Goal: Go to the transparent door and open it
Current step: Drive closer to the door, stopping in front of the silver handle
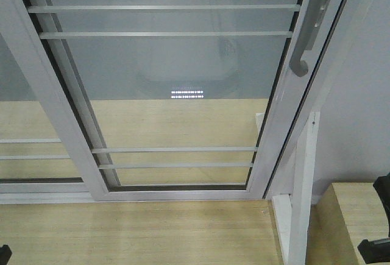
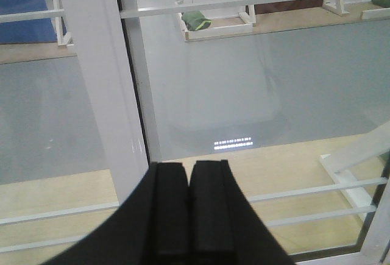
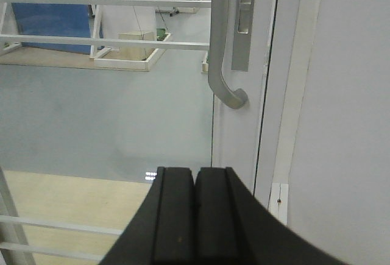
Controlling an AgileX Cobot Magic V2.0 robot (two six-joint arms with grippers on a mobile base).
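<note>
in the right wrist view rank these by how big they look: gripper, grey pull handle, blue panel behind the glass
1. right gripper, enlarged by nearness to the camera
2. blue panel, far off, cut by the frame edge
3. grey pull handle

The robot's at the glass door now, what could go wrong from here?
The right gripper is shut and below the handle; reaching up like that, it might knock the handle rather than grasp it. The handle sits close to the wall, so the gripper may scrape there.
</note>
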